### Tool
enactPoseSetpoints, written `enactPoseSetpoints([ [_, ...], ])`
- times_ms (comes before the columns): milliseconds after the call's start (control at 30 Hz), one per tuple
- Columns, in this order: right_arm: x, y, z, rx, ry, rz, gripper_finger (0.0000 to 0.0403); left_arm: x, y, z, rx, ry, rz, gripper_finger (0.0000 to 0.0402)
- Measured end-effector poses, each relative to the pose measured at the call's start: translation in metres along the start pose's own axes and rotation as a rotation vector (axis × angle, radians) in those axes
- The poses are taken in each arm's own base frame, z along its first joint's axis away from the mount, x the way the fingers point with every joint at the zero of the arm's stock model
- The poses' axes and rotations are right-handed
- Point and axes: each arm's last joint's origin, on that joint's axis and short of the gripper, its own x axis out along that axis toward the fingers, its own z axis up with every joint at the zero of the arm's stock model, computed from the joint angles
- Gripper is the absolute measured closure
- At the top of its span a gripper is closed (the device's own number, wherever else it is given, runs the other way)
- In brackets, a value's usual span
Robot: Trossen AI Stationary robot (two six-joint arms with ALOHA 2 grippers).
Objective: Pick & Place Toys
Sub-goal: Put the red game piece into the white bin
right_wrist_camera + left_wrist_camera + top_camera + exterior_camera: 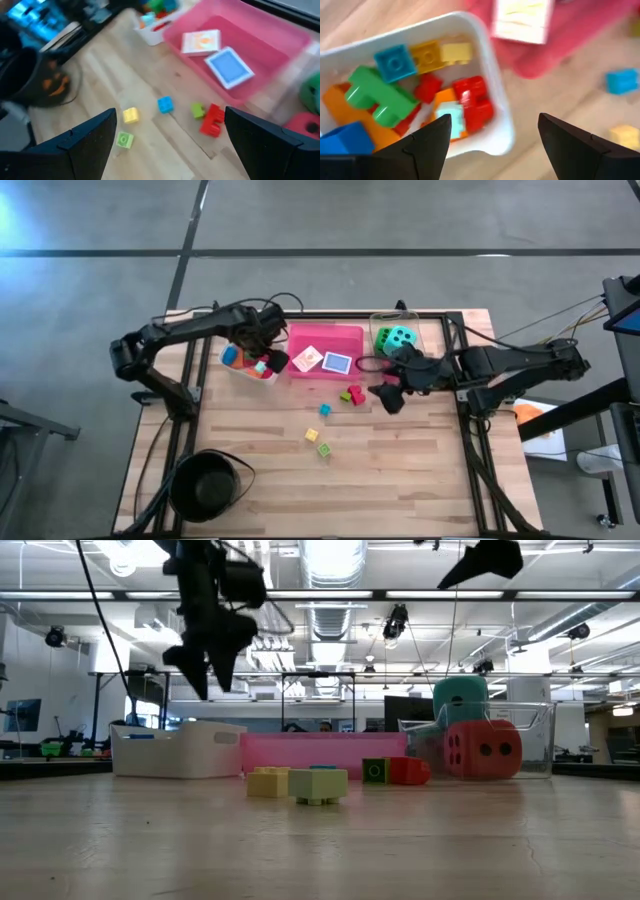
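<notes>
My left gripper [268,358] hangs open and holds nothing above the white tray [492,102], which holds several bright blocks, among them a green one [377,97] and a red one [475,102]. My right gripper [175,150] stands open and high over the table near the clear tray [385,323], holding nothing. Loose on the wood lie a blue block [165,104], a yellow block [130,115], a green block [124,140] and a red block [212,121] with a small green one [197,110] beside it. Two cards [322,361] lie in the pink tray [345,335]. Green and teal dice [396,338] sit in the clear tray.
A black round bowl [207,483] stands at the near left corner of the table. The three trays stand in a row along the far edge. A red die [487,750] shows in the clear tray in the low view. Bare wood lies between the loose blocks and the near edge.
</notes>
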Motion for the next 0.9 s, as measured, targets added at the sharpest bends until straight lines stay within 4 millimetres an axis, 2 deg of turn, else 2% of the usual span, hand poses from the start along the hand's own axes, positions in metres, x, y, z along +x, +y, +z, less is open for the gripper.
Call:
enactPoseSetpoints([
  [133,0.005,-0.012,0.007,0.085,-0.002,-0.061,0.0041,-0.018,-0.022,-0.006,0.101,-0.055,-0.046,0.0099],
  [300,0.011,-0.014,0.009,0.111,0.042,-0.063,0.0041,-0.035,-0.039,-0.019,0.146,-0.101,-0.092,0.0099],
  [467,0.035,-0.010,0.003,0.089,0.134,-0.110,0.0058,-0.049,-0.049,-0.035,0.183,-0.138,-0.158,0.0099],
  [667,0.074,-0.005,-0.009,0.063,0.244,-0.196,0.0106,-0.068,-0.053,-0.052,0.221,-0.254,-0.307,0.0099],
  [900,0.108,0.003,-0.014,0.042,0.327,-0.232,0.0140,-0.076,-0.043,-0.066,0.215,-0.327,-0.359,0.0099],
])
